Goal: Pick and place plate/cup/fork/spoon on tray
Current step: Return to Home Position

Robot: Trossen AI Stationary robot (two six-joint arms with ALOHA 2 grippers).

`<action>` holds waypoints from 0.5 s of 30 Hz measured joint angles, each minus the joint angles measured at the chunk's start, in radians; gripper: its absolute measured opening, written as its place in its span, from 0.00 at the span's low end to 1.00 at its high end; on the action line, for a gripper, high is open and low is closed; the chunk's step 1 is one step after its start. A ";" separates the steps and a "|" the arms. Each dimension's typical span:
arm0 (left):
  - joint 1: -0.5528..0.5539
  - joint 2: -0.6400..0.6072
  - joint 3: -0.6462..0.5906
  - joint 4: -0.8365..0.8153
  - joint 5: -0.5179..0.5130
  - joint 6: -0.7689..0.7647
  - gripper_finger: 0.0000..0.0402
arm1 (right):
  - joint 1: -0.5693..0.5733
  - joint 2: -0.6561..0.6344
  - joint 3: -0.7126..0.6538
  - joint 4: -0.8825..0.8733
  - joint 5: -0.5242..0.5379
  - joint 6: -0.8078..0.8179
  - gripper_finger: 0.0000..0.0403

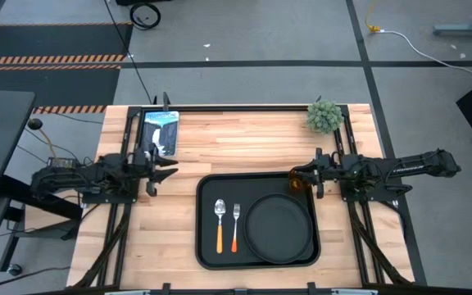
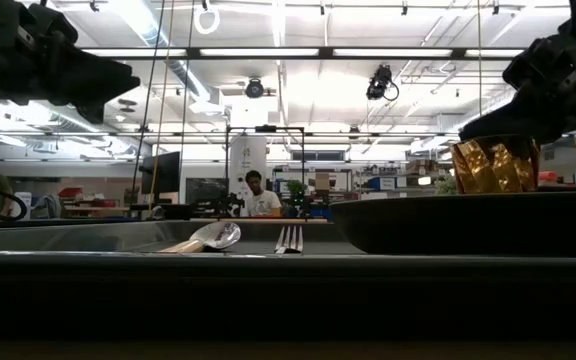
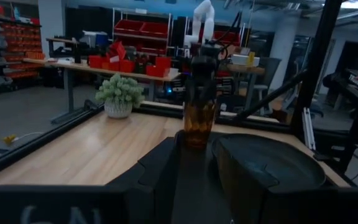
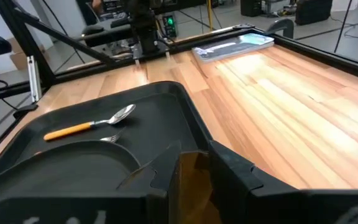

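Observation:
The black tray (image 1: 207,246) lies at the table's middle near side. On it are the round black plate (image 1: 279,229) on the right, and the spoon (image 1: 220,223) and fork (image 1: 236,226) side by side on the left. My right gripper (image 1: 301,179) is shut on the amber cup (image 1: 297,183) at the tray's far right corner, just beyond the plate. The cup also shows in the low view (image 2: 495,166) and in the left wrist view (image 3: 199,126). My left gripper (image 1: 169,170) is open and empty to the left of the tray. My right gripper pinches the cup's upper part (image 3: 199,111) between its two fingers (image 4: 231,175). The fingers slant down from the table's right side. The cup hangs upright below them. I cannot tell whether its bottom (image 2: 493,190) touches the tray.
A small potted plant (image 1: 324,116) stands at the far right of the table. A flat picture card (image 1: 161,129) lies at the far left. Bare wood lies between them, beyond the tray. A person (image 2: 259,197) sits in the room far behind the table.

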 joint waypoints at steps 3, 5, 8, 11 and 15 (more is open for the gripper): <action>0.000 -0.009 0.000 0.001 0.000 0.000 0.32 | 0.000 -0.002 -0.002 0.018 -0.002 0.002 0.22; 0.000 -0.007 0.000 -0.001 0.000 0.000 0.32 | 0.000 -0.002 -0.002 0.046 -0.002 0.002 0.22; 0.000 -0.007 0.000 -0.001 0.000 0.000 0.32 | 0.000 -0.002 -0.002 0.055 -0.002 0.002 0.22; 0.000 -0.007 0.000 -0.001 0.000 0.000 0.32 | 0.000 -0.002 -0.002 0.063 -0.002 0.002 0.22; 0.000 -0.007 0.000 -0.001 0.000 0.000 0.32 | 0.000 -0.002 -0.002 0.064 -0.002 0.002 0.22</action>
